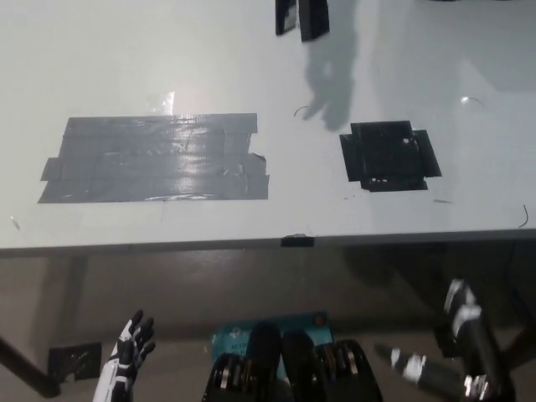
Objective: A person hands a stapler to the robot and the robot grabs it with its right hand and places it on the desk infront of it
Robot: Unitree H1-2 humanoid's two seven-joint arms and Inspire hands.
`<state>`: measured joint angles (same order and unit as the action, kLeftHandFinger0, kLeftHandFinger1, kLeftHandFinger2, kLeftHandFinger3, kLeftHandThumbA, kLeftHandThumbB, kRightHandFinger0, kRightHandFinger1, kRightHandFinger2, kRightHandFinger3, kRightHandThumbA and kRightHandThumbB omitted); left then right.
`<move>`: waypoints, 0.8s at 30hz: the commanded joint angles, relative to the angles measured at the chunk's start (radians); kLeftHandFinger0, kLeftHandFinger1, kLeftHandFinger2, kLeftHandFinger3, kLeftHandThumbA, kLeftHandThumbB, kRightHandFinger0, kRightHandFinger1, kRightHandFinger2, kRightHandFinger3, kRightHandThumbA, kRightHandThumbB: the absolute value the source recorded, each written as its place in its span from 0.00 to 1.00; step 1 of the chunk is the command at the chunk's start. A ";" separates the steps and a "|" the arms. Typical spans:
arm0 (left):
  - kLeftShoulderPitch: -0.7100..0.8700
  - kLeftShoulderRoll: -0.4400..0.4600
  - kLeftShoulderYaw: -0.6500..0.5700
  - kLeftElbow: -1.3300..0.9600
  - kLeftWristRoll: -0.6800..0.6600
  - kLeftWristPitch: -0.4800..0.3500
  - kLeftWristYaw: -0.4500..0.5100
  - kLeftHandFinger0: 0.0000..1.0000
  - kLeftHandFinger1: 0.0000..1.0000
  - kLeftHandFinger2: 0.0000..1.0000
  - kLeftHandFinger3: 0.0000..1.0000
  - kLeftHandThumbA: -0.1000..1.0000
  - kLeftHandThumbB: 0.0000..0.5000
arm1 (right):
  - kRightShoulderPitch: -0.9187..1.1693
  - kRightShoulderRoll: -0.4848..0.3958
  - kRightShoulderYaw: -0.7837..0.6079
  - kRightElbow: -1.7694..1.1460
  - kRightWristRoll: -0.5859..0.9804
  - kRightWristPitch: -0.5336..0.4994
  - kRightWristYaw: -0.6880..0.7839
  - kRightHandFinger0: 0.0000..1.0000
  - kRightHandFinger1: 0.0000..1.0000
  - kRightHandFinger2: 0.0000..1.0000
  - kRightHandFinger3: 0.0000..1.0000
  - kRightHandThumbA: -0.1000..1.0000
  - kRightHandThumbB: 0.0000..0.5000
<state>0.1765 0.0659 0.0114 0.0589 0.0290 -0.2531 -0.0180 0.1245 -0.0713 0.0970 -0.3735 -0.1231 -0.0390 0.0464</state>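
The white left hand (130, 352) hangs below the desk (268, 84) at 7 o'clock, fingers spread. At 5 o'clock, the black right hand (465, 322) is blurred; I cannot tell its state.

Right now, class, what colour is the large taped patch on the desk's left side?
Glossy grey, the taped patch on the white desk, seen in the head view.
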 commanded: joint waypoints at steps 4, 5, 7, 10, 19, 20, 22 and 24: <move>0.000 0.005 -0.005 -0.027 -0.005 -0.033 -0.009 1.00 1.00 1.00 1.00 1.00 0.83 | -0.286 0.008 -0.047 -0.066 -0.071 0.336 0.001 1.00 1.00 1.00 1.00 1.00 0.59; 0.001 0.005 -0.005 -0.029 -0.006 -0.031 -0.009 1.00 1.00 1.00 1.00 1.00 0.83 | -0.306 0.008 -0.049 -0.062 -0.068 0.363 0.003 1.00 1.00 1.00 1.00 1.00 0.59; -0.002 0.007 -0.006 -0.024 -0.001 -0.040 -0.008 1.00 1.00 1.00 1.00 1.00 0.83 | -0.372 0.005 -0.049 -0.036 -0.074 0.425 0.006 1.00 1.00 1.00 1.00 1.00 0.62; -0.006 0.006 -0.005 -0.026 0.001 -0.031 -0.006 1.00 1.00 1.00 1.00 1.00 0.85 | -0.475 0.001 -0.050 0.046 -0.070 0.469 0.005 1.00 1.00 1.00 1.00 1.00 0.68; -0.006 0.005 -0.014 -0.030 0.011 -0.036 -0.009 1.00 1.00 1.00 1.00 1.00 0.84 | -0.701 0.018 -0.082 0.331 -0.035 0.509 0.016 1.00 1.00 1.00 1.00 1.00 0.76; -0.006 0.005 -0.016 -0.031 0.012 -0.039 -0.009 1.00 1.00 1.00 1.00 1.00 0.83 | -0.735 0.020 -0.086 0.370 -0.032 0.509 0.011 1.00 1.00 1.00 1.00 1.00 0.76; -0.005 0.005 -0.019 -0.032 0.022 -0.042 -0.006 1.00 1.00 1.00 1.00 1.00 0.86 | -0.790 0.024 -0.094 0.431 -0.029 0.509 0.001 1.00 1.00 1.00 1.00 1.00 0.80; -0.005 0.006 -0.021 -0.034 0.026 -0.038 -0.006 1.00 1.00 1.00 1.00 1.00 0.87 | -0.847 0.030 -0.101 0.488 -0.030 0.509 -0.012 1.00 1.00 1.00 1.00 1.00 0.83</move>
<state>0.1731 0.0661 0.0016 0.0593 0.0373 -0.2540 -0.0189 -0.5907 -0.0654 0.0211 0.0325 -0.1646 0.4224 0.0535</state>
